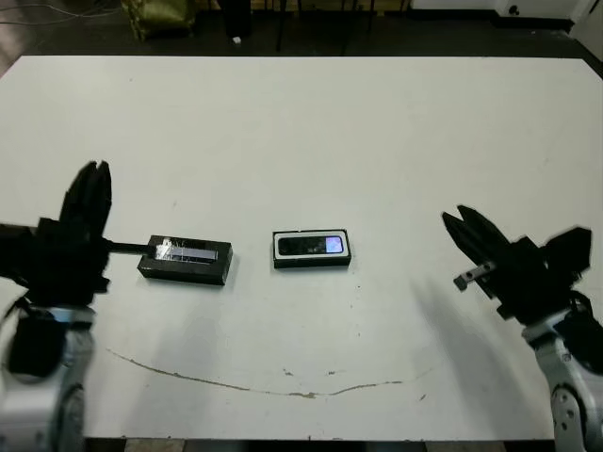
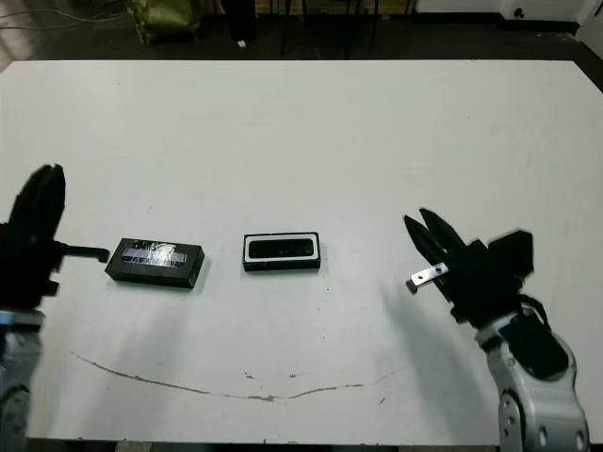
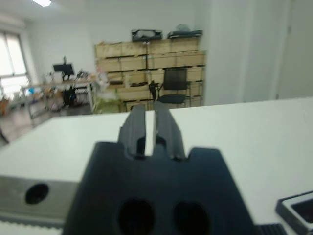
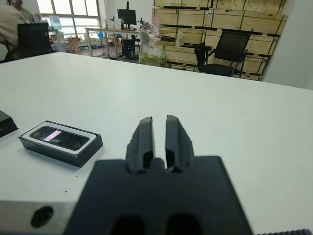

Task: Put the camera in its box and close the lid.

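The camera [image 1: 312, 247], a slim black bar with a bluish screen patch, lies inside the box [image 1: 280, 249], a shallow white-lined tray at the table's middle. The lid [image 1: 186, 260], black with a silvery strip, rests on the table to the left of the box, apart from it. My left gripper [image 1: 92, 175] hovers left of the lid, its fingers [image 3: 137, 125] close together and holding nothing. Well to the right of the box, my right gripper [image 1: 458, 224] is also shut and empty. The right wrist view shows the box [image 4: 83, 150] with the camera [image 4: 58, 136] in it.
A thin brown scratch line [image 1: 283, 386] runs along the white table [image 1: 311, 132] near its front edge. Beyond the far edge are chairs, wooden crates and desks. A seated person [image 4: 11, 22] shows far back in the right wrist view.
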{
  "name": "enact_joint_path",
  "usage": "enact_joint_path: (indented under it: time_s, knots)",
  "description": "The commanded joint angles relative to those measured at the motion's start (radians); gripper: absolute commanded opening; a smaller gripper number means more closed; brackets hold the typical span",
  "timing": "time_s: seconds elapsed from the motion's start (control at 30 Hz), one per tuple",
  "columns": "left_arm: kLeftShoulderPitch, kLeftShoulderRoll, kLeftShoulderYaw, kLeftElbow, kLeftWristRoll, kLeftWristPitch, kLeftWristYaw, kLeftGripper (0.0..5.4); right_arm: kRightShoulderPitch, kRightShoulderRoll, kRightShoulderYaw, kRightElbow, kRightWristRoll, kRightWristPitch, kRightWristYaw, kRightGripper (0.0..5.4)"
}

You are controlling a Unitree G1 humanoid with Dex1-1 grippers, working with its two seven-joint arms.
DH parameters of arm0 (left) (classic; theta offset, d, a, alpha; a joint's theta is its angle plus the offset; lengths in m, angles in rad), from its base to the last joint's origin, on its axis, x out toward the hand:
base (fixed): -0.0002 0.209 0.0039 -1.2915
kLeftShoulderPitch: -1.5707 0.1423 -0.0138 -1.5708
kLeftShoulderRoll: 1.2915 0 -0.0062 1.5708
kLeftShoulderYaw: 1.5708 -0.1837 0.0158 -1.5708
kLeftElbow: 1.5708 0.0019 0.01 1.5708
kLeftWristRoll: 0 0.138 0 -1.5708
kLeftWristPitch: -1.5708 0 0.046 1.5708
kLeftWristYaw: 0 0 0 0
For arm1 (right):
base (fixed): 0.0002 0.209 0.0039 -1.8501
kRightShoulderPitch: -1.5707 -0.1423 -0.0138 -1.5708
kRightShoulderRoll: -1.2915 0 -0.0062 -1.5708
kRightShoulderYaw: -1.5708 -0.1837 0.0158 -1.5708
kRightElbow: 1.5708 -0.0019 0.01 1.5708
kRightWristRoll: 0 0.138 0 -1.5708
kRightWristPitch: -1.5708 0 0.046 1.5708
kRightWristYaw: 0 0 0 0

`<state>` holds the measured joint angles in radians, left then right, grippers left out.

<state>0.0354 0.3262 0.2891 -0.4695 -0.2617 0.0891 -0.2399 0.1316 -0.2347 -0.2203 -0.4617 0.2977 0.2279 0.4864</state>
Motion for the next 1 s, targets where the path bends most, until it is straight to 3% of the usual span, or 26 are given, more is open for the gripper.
enact_joint_path:
  time_s: [0.03,0.17,0.27,0.4,0.47,0.7,0.87,1.0]
  knots:
    - [-0.065,0.162,0.024,0.061,-0.007,0.038,-0.129,0.0,0.039,-0.012,-0.008,-0.025,0.015,-0.006,-0.019,0.01]
    - [-0.143,0.43,-0.01,0.072,-0.026,0.117,-0.399,0.0,0.049,-0.012,0.003,-0.026,0.016,-0.032,-0.026,0.01]
    - [-0.234,0.622,-0.105,0.073,-0.023,0.152,-0.629,0.0,0.059,-0.011,0.014,-0.039,0.012,-0.025,-0.049,0.01]
    - [-0.392,0.715,-0.281,0.088,0.052,0.167,-0.791,0.0,0.06,-0.019,0.023,-0.052,0.013,-0.021,-0.063,0.01]
    - [-0.483,0.727,-0.37,0.091,0.083,0.22,-0.854,0.0,0.061,-0.018,0.026,-0.057,0.017,-0.023,-0.07,0.01]
    - [-0.724,0.659,-0.624,0.167,0.2,0.242,-1.059,0.0,0.065,-0.01,0.031,-0.053,0.032,-0.043,-0.076,0.01]
    - [-0.785,0.598,-0.749,0.22,0.243,0.281,-1.17,0.0,0.068,-0.004,0.04,-0.051,0.03,-0.064,-0.084,0.01]
    - [-0.787,0.571,-0.8,0.25,0.283,0.215,-1.224,0.0,0.07,0.0,0.053,-0.059,0.021,-0.064,-0.106,0.01]
